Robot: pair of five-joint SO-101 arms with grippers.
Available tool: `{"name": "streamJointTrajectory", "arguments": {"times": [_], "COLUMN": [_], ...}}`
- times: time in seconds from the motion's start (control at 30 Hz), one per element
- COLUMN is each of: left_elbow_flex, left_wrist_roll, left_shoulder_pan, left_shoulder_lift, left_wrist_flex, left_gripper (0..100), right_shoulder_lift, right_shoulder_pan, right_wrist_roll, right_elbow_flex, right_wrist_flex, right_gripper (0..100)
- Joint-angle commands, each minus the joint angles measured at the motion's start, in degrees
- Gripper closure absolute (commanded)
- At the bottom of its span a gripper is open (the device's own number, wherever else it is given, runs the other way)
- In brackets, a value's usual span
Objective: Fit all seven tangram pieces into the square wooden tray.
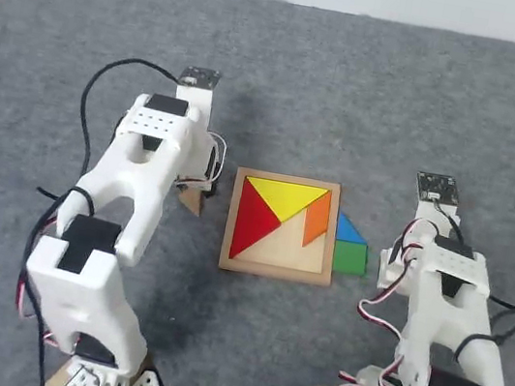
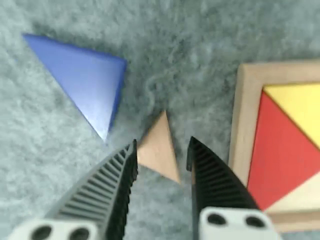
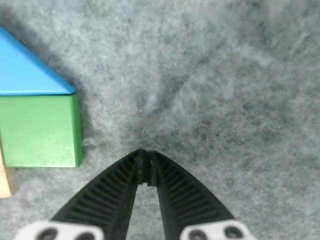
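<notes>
High view first, from the left side of the grey felt-covered counter [image 1: 400,98]: the left arm [image 1: 136,184] stretches forward with its wrist just left of the square wooden tray [image 1: 275,270]. A small tan triangle [image 1: 190,201] peeks out beneath that wrist, lying on the counter close to the tray's left rim but apart from it.

Seen from the left wrist, the left pincer [image 2: 162,145] is spread open with one black finger on each side of the tan triangle's wide end. Whether either finger touches the wood cannot be told. A dark blue triangle [image 2: 85,80] lies flat near the tan one, on the side away from the tray.

Three pieces sit inside the tray. A red triangle [image 1: 255,220] lies along the left wall and a yellow triangle [image 1: 286,198] along the far wall. An orange piece [image 1: 316,224] sits against the right wall. The near right part of the tray floor is bare wood.

Just outside the right rim, a light blue triangle [image 1: 347,231] lies touching a green square [image 1: 350,257], which is the nearer of the two.

Farther right stands the right arm [image 1: 440,281]. Seen from its wrist, the right pincer [image 3: 144,156] has its tips pressed together, gripping nothing, over bare felt beside the green square.
</notes>
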State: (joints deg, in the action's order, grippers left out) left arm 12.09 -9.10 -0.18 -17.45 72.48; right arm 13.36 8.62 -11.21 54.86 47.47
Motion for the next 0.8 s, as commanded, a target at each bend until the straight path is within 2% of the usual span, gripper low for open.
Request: {"name": "streamJointTrajectory", "arguments": {"times": [0.0, 0.37, 0.77], "left_elbow_flex": [0.0, 0.3, 7.7], "left_wrist_roll": [0.8, 0.5, 0.9], "left_shoulder_pan": [-0.1, -0.2, -0.1], "left_shoulder_lift": [2.2, -3.7, 2.5], "left_wrist_flex": [-1.1, -1.7, -1.0], "left_gripper": [84, 84, 84], "right_shoulder_lift": [2.7, 2.7, 2.7], "right_shoulder_pan": [0.7, 0.7, 0.7], "right_wrist_roll": [-0.7, -0.7, -0.7], "right_elbow_flex": [-0.3, -0.3, -0.3], "right_wrist_flex": [-1.0, -1.0, -1.0], "right_gripper": [99.1, 99.1, 99.1]}}
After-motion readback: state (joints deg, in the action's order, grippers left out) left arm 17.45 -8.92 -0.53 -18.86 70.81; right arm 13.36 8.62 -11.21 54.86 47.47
